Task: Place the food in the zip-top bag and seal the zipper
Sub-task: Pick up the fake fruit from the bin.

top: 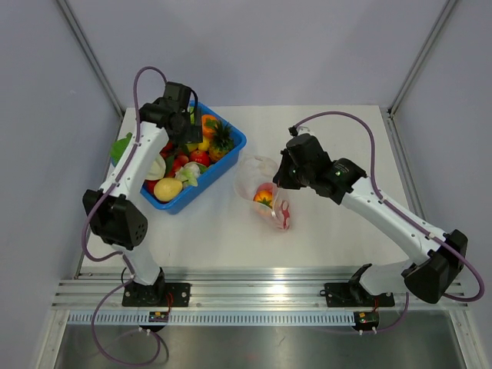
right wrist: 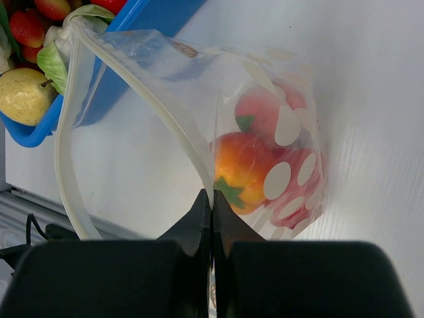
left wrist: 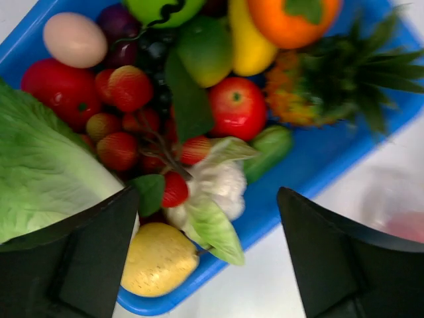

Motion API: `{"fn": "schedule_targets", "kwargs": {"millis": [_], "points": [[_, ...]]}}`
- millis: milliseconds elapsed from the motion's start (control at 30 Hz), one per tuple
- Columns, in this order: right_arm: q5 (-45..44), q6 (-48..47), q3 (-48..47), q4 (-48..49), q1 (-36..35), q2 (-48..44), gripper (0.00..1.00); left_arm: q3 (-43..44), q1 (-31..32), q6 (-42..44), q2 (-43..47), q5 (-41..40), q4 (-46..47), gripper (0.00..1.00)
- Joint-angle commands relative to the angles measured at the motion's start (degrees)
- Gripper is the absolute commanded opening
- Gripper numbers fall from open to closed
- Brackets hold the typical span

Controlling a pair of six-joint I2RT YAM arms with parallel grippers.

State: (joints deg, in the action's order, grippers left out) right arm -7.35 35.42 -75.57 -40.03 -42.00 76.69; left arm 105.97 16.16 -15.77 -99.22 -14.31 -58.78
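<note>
From overhead, the zip-top bag (top: 264, 191) lies near the middle of the white surface (top: 330, 238), just right of the blue bin (top: 231, 147) that sits toward the far left corner. The bin is heaped with food (top: 198, 157) in red, yellow, orange and green. The left end effector (top: 187, 127) hangs above the far side of the bin, and the right end effector (top: 280, 175) is down at the bag's right edge. Through the left wrist camera the two dark fingers stand wide apart with nothing between them. Below them lie a red apple (left wrist: 237, 107), strawberries, a pale cauliflower, a yellow pear (left wrist: 159, 260), an egg (left wrist: 74, 40), a lettuce leaf (left wrist: 40, 165) and a pineapple (left wrist: 331, 86). Through the right wrist camera the fingers are pressed tight together, pinching the bag's clear wall at its rim. The zipper (right wrist: 156, 99) shows as a pale whitish strip looping round a gaping mouth that faces the bin. The pouch is crinkled, see-through and printed with white dots, and inside sit an orange fruit with a green calyx (right wrist: 242, 165) and red pieces behind it.
</note>
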Motion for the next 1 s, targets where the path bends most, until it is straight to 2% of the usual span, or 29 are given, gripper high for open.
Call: {"fn": "schedule_targets", "kwargs": {"millis": [0, 33, 167, 200, 300, 500, 600, 700, 733, 767, 967], "points": [[0.0, 0.2, -0.5, 2.2, 0.1, -0.3, 0.0, -3.0, -0.1, 1.9, -1.7, -9.5, 0.0, 0.92], [0.3, 0.2, -0.5, 2.3, 0.2, -0.1, 0.0, -3.5, 0.1, 1.7, -1.9, -9.5, 0.5, 0.92], [0.9, 0.4, -0.8, 2.6, 0.1, 0.3, 0.0, -5.3, 0.4, 2.5, -2.5, -13.2, 2.4, 0.82], [0.8, 0.4, -0.8, 2.5, 0.1, 0.3, 0.0, -5.5, 0.4, 3.0, -3.3, -13.8, 2.5, 0.75], [0.6, 0.4, -1.2, 2.5, 0.1, 0.6, 0.0, -5.5, 0.4, 3.7, -5.1, -14.0, 2.7, 0.65], [0.5, 0.4, -1.6, 2.2, 0.1, 0.7, 0.0, -5.7, 0.4, 4.2, -6.2, -14.1, 4.4, 0.61], [0.2, 0.4, -1.7, 2.0, 0.2, 0.8, 0.0, -5.3, 0.4, 4.0, -7.2, -14.5, 4.5, 0.53], [0.2, 0.4, -1.7, 2.0, 0.1, 0.7, 0.0, -5.5, 0.4, 4.0, -7.3, -13.7, 5.3, 0.32], [0.1, 0.4, -1.8, 1.9, 0.2, 0.7, 0.0, -5.3, 0.4, 3.9, -7.2, -13.5, 5.2, 0.19], [0.1, 0.4, -1.8, 1.9, 0.1, 0.7, 0.0, -5.0, 0.4, 3.6, -6.8, -13.1, 5.0, 0.01], [0.0, 0.4, -1.9, 1.6, 0.1, 0.6, 0.0, -3.6, 0.4, 2.6, -0.8, -12.8, 5.3, 0.0]]}}
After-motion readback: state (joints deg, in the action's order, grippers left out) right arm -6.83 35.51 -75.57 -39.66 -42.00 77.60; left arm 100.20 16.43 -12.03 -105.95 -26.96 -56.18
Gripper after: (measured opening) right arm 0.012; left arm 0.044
